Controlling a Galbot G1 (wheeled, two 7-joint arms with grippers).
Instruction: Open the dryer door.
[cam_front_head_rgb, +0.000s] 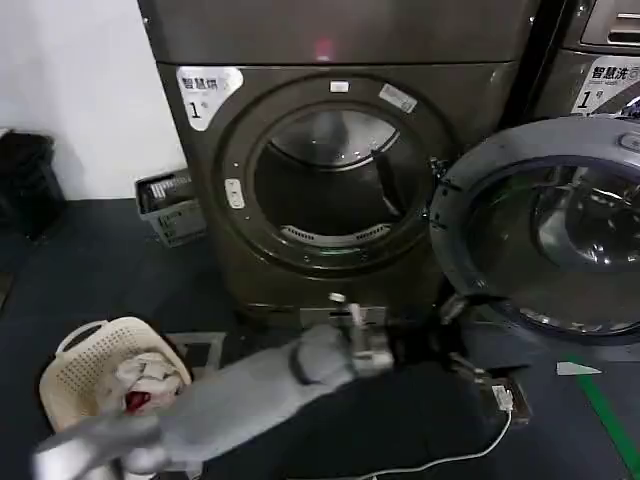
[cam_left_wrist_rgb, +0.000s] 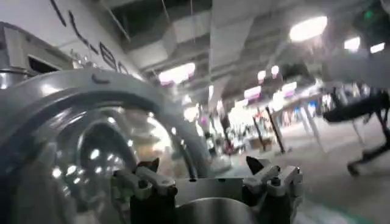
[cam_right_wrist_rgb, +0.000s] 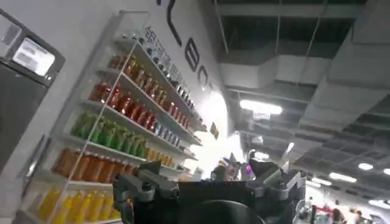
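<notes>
The dryer door (cam_front_head_rgb: 545, 225), swung open at the right of the frame, looks heavy and rigid, best taken at its rim, near the left gripper (cam_left_wrist_rgb: 207, 173), spread and empty.

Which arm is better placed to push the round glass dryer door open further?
Left. The left gripper, open, faces the round glass dryer door up close; the right gripper points at bottle shelves.

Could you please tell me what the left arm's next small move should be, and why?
Probably ease the left gripper away from the dryer door: its fingers grip nothing, and the door already stands swung wide, drum opening exposed.
</notes>
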